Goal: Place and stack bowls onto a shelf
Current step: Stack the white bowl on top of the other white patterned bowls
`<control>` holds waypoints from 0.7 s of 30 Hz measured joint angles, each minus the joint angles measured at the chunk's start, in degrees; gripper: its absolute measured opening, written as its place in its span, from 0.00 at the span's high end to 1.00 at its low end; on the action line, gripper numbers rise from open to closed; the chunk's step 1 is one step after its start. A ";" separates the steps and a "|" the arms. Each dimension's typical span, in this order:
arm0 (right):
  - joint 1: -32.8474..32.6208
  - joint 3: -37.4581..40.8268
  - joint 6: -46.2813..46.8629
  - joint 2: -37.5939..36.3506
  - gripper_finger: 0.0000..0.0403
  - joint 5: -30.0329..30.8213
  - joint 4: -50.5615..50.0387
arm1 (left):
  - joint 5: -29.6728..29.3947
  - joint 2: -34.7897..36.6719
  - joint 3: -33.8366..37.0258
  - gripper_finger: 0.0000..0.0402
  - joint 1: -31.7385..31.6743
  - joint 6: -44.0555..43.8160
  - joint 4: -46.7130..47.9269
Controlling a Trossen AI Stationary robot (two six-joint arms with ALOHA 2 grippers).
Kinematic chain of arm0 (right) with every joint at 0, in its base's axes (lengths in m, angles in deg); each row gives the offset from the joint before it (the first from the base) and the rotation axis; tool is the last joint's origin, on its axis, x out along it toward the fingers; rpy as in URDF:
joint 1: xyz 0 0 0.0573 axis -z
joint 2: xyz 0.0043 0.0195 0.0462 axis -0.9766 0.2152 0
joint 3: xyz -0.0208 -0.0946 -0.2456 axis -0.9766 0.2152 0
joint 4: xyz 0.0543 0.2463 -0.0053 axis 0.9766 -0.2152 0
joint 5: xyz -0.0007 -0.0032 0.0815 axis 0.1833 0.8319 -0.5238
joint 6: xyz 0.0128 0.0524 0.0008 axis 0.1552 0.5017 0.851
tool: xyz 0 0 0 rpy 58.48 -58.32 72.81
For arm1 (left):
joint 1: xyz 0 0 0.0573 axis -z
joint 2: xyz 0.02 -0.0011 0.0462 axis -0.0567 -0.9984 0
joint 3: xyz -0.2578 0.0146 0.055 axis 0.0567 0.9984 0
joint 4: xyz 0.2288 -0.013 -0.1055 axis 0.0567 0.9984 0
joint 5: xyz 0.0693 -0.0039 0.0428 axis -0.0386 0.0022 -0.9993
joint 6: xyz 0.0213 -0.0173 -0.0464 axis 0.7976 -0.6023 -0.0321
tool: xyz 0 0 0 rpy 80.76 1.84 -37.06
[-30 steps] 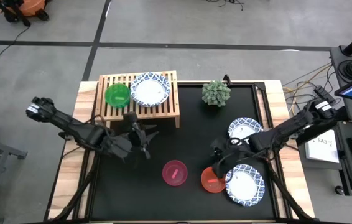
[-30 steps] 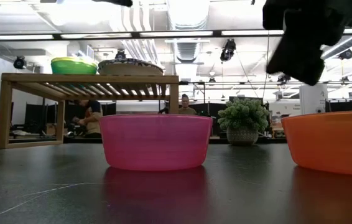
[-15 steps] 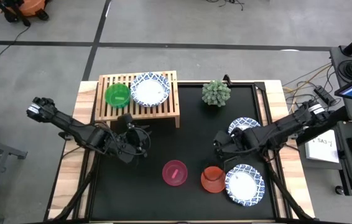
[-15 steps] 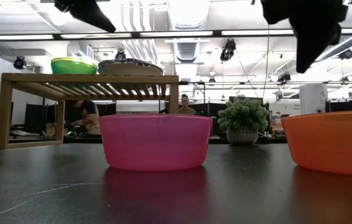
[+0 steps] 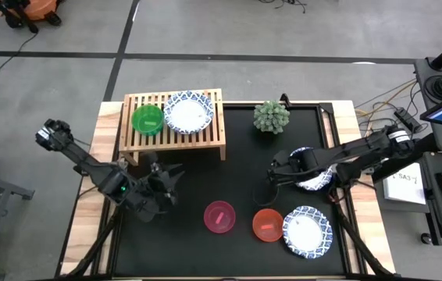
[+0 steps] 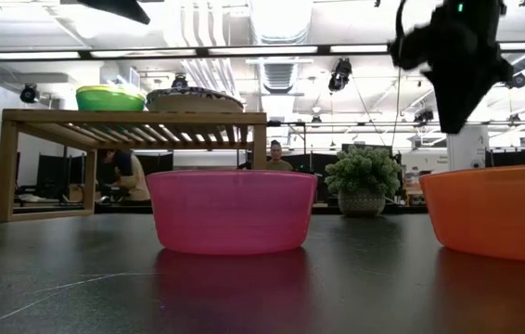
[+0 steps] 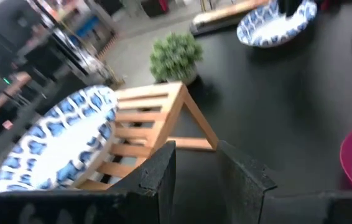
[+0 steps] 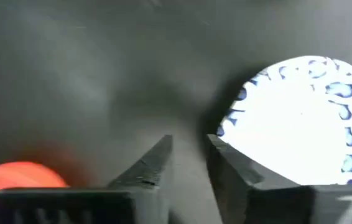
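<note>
The light-wood shelf [image 5: 176, 131] stands at the table's far left. On its slats sit a green bowl [image 5: 147, 119] and a white blue-rimmed bowl [image 5: 187, 112]. On the black mat rest a pink bowl [image 5: 219, 216], a red bowl [image 5: 267, 225] and two more white patterned bowls [image 5: 308, 232] [image 5: 311, 173]. A teal bowl is not in view. My left gripper [image 5: 166, 184] hovers near the shelf's front, narrowly open and empty [image 7: 194, 168]. My right gripper [image 5: 272, 176], also narrowly open and empty [image 8: 185, 162], hangs above the mat beside the farther white bowl [image 8: 300, 118].
A small potted plant [image 5: 271, 116] stands at the mat's far edge, right of the shelf. Bare mat lies between the shelf and the pink bowl. The right arm reaches over the farther white bowl. People sit in the room beyond [image 6: 133, 172].
My right gripper has moved from above the red bowl toward the table's far edge and now hangs beside the farther white bowl. My left gripper has drawn back a little from the shelf toward the near left. No bowl has moved.
</note>
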 joint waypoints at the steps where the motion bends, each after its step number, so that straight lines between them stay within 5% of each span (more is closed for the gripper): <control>1: 0.49 0.88 0.56 0.00 0.76 0.00 -0.04 | -1.42 0.07 0.00 0.76 0.86 0.00 0.02; 10: 1.54 8.63 4.94 0.02 0.59 0.48 3.05 | -4.88 0.17 0.00 0.76 2.86 -0.02 0.18; 21: 1.54 17.66 9.46 0.33 0.66 5.28 10.62 | -5.01 0.12 0.00 0.76 2.84 -0.12 0.16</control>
